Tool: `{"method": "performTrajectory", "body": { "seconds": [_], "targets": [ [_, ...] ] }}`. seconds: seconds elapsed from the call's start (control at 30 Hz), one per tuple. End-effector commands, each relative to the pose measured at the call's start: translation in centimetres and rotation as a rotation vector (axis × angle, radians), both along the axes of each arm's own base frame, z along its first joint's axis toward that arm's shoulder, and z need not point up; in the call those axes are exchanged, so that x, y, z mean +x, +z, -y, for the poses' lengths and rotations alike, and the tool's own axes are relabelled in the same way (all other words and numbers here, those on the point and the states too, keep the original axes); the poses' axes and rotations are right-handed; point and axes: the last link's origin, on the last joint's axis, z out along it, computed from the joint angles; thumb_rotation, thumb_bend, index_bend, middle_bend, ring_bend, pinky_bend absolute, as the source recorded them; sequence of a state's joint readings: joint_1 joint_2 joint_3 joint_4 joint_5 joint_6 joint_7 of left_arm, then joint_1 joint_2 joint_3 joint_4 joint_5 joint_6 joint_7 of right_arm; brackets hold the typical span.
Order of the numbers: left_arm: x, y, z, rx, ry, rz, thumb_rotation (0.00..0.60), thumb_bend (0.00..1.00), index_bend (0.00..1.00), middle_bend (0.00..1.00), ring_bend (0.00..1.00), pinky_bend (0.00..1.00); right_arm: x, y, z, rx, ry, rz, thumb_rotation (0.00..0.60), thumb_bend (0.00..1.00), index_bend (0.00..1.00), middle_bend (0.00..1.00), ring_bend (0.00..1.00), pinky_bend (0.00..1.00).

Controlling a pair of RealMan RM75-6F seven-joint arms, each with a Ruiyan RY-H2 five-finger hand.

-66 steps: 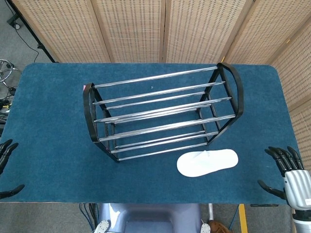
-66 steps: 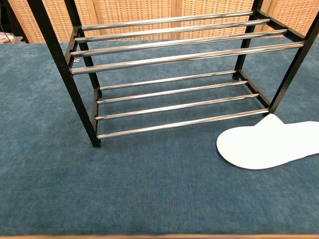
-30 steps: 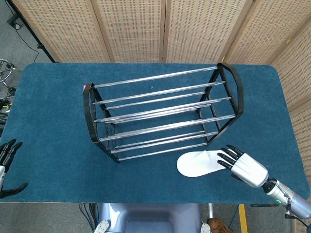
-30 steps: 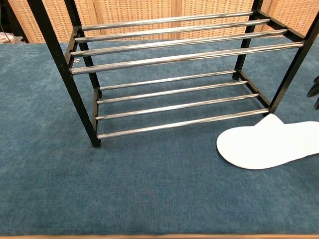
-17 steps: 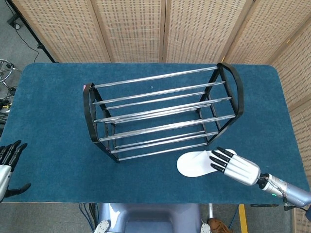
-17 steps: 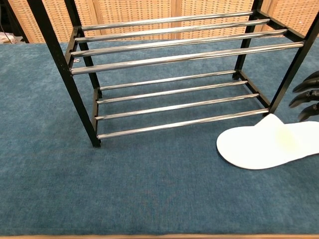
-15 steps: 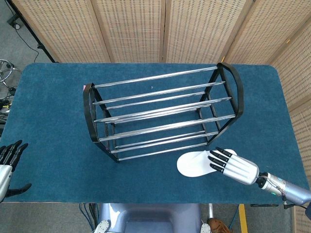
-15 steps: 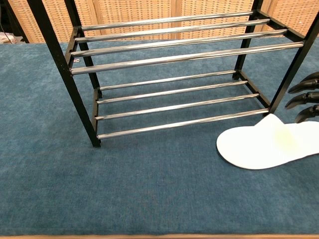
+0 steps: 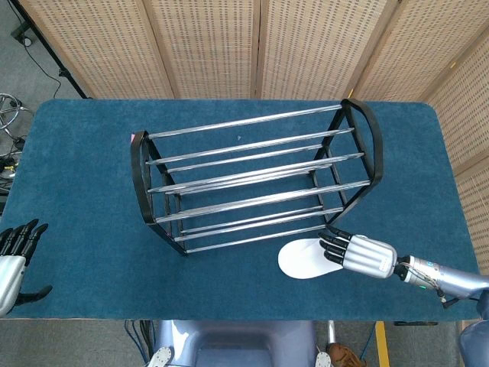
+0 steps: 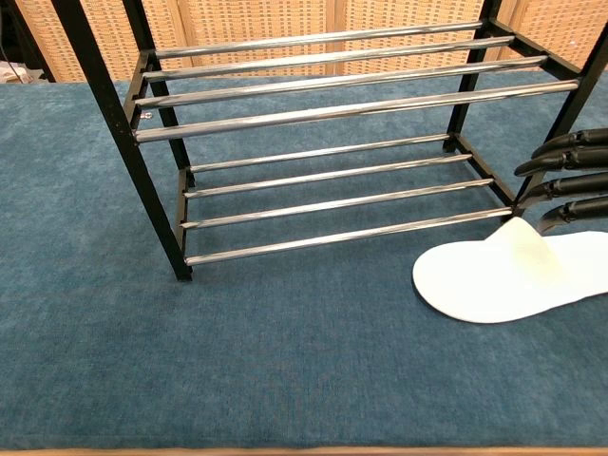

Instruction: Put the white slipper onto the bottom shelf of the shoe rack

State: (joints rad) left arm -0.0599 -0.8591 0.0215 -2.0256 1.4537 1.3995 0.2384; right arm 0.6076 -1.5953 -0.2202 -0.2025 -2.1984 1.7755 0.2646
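The white slipper point(image 9: 304, 259) point(image 10: 494, 280) lies flat on the blue table, toe to the left, just in front of the right end of the shoe rack point(image 9: 252, 180) point(image 10: 332, 142). My right hand point(image 9: 359, 254) point(image 10: 570, 179) hovers over the slipper's heel half with its fingers straight and spread, pointing left; it holds nothing. The black fingertips point(image 10: 541, 152) show at the right edge of the chest view, just above the slipper. My left hand point(image 9: 15, 260) sits open at the table's front left edge, far from the slipper. The rack's bottom shelf point(image 10: 332, 204) holds nothing.
The rack's black right end frame point(image 9: 367, 153) point(image 10: 556, 133) stands close to my right hand. A blue cloth point(image 9: 84, 191) covers the table, and woven screens point(image 9: 260, 46) stand behind it.
My right hand has come in from the table's right front edge and now reaches left over the slipper's heel end, fingers stretched out. The slipper has not moved. The left hand edged slightly inward.
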Motion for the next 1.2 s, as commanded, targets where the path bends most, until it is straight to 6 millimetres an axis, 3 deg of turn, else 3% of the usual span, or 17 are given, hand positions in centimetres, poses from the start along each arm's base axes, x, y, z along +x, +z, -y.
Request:
{"method": "performTrajectory", "body": {
  "seconds": [0.03,0.37,0.57,0.87,1.2],
  "targets": [
    [0.0,-0.3,-0.1,-0.006,0.003,-0.008,0.6,0.09,0.0,0.0,0.0,0.0,0.4,-0.2,0.6,0.001,0.01,-0.007,0.6,0.2,0.29,0.23,0.11,0.15],
    [-0.1,-1.0,-0.4,-0.022,0.014,-0.026,0.6,0.09,0.0,0.0,0.0,0.0,1.9,-1.8,2.1,0.019,0.05,-0.039,0.6,0.2,0.23,0.21,0.08,0.15],
    [-0.2,-1.1,-0.5,-0.02,0.021,-0.03,0.6,0.09,0.0,0.0,0.0,0.0,2.7,-3.2,2.5,0.04,0.054,-0.037,0.6,0.19,0.2,0.18,0.05,0.04],
    [-0.2,-1.2,-0.5,-0.024,0.027,-0.03,0.6,0.09,0.0,0.0,0.0,0.0,3.1,-4.7,2.4,0.078,0.034,-0.033,0.6,0.19,0.19,0.17,0.03,0.06],
    [-0.2,-1.2,-0.5,-0.025,0.023,-0.029,0.6,0.09,0.0,0.0,0.0,0.0,3.1,-5.0,0.5,0.145,0.078,0.004,0.6,0.19,0.21,0.21,0.05,0.14]
  ]
}}
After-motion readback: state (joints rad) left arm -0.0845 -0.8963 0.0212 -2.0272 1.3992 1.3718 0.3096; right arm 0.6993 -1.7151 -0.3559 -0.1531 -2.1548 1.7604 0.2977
